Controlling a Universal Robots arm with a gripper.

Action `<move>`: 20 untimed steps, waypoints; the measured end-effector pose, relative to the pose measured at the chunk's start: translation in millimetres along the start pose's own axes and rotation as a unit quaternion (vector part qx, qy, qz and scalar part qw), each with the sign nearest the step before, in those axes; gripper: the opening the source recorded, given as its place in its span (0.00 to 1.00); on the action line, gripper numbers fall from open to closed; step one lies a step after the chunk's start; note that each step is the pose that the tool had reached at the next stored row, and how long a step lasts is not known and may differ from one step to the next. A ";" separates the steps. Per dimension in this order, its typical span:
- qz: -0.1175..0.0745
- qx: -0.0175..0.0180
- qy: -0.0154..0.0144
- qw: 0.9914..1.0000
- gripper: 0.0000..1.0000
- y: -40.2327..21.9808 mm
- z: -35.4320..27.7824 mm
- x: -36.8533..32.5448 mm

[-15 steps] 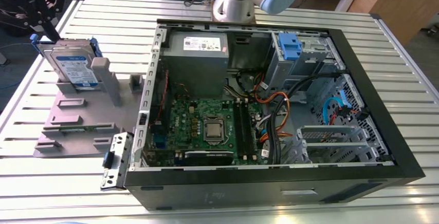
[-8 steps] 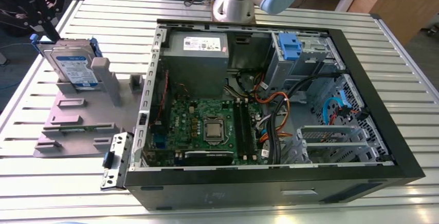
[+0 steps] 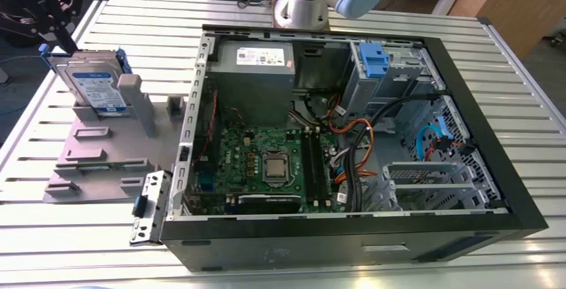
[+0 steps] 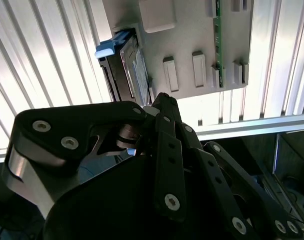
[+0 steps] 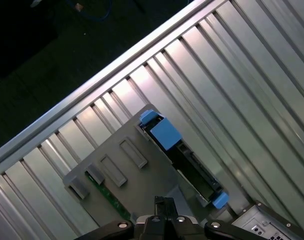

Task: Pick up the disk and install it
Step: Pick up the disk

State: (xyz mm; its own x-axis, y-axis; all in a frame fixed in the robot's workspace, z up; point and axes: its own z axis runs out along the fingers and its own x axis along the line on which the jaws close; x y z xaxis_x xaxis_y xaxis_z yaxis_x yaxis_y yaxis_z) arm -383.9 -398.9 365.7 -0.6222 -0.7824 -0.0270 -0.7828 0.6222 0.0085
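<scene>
Exterior view looks down obliquely; both wrist views share the disk [image 4: 137, 67] [image 5: 191, 169].

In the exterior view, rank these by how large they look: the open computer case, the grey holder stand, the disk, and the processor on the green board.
Largest to smallest:
1. computer case
2. grey holder stand
3. disk, standing on edge in the stand
4. processor
The gaps are plain; no two look alike.

Diffuse overhead room light. The ribbed metal worktop [image 3: 495, 70] throws white glare along its slats in the exterior view and in both wrist views. The open computer case [image 3: 354, 239] is shaded inside. In the second wrist view, the gripper [image 4: 151, 104] reads near-black against blown-out highlights.
</scene>
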 end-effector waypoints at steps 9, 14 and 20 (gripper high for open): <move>-0.011 0.000 0.000 1.000 0.11 0.0 0.0 0.0; -0.015 0.000 0.000 1.000 0.11 0.0 0.0 0.0; -0.036 -0.001 0.000 0.999 0.11 0.0 0.0 0.0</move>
State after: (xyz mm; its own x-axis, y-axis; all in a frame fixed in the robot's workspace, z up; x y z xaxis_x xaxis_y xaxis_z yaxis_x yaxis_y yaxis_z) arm -383.8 -398.9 365.7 -0.5636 -0.8256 -0.0271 -0.8260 0.5636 0.0085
